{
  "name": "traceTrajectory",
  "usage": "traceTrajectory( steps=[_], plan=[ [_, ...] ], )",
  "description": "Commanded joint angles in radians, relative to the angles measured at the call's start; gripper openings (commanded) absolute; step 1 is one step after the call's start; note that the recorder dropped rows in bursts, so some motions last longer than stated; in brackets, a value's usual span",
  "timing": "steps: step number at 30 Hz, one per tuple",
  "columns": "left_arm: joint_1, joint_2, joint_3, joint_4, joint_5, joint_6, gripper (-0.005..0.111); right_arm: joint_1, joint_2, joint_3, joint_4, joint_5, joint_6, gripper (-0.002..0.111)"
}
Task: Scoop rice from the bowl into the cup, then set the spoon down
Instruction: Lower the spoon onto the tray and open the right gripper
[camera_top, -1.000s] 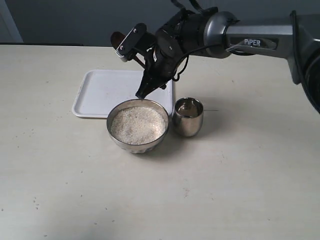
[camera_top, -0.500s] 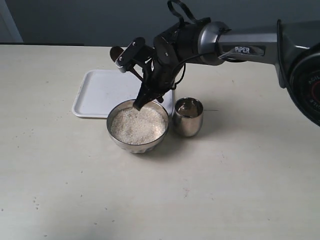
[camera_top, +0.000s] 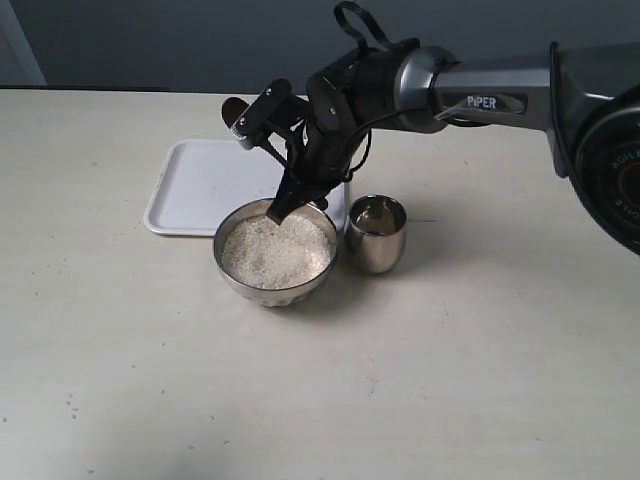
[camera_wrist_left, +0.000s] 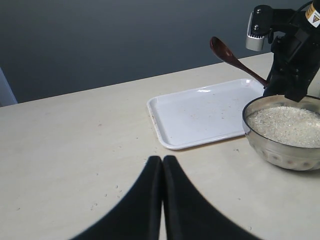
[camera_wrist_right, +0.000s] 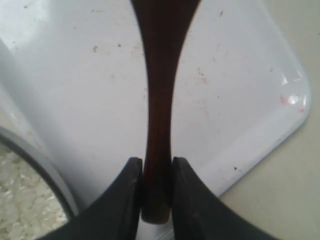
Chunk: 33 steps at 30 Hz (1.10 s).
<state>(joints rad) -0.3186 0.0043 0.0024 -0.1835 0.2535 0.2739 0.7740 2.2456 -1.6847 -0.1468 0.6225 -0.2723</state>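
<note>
My right gripper (camera_top: 285, 205) is shut on the handle end of the dark wooden spoon (camera_top: 262, 135), its tips pointing down at the back rim of the steel bowl (camera_top: 226, 268). The spoon's oval end (camera_wrist_left: 220, 47) sticks up and away, over the tray. White rice (camera_top: 275, 250) fills the bowl in a pale heap. The small steel cup (camera_top: 376, 240) stands just right of the bowl. In the right wrist view the pads (camera_wrist_right: 131, 185) squeeze the spoon handle (camera_wrist_right: 160, 100) above the tray, with the bowl rim (camera_wrist_right: 35, 155) beside them. My left gripper (camera_wrist_left: 162, 160) is shut and empty, well above the table.
A white tray (camera_top: 195, 190) lies behind the bowl, bare apart from specks; the same tray (camera_wrist_left: 200, 110) shows in the left wrist view. A few stray grains dot the tabletop (camera_top: 70, 400). The right arm (camera_top: 480, 85) spans the back right.
The right gripper with the spoon has come down and slightly left, from above the bowl to its back rim. Over the last half second it hardly moved.
</note>
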Motion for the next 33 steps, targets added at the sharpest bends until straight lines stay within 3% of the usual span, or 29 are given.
traceTrajectory(
  steps=[1,33],
  plan=[
    [-0.002,-0.004,-0.002,-0.001,-0.015,-0.002,0.001,-0.005,-0.003,-0.006,-0.003,0.003,-0.006,-0.001],
    [-0.002,-0.004,-0.002,-0.001,-0.015,-0.002,0.001,-0.005,-0.003,-0.006,0.023,0.03,-0.006,-0.001]
  ],
)
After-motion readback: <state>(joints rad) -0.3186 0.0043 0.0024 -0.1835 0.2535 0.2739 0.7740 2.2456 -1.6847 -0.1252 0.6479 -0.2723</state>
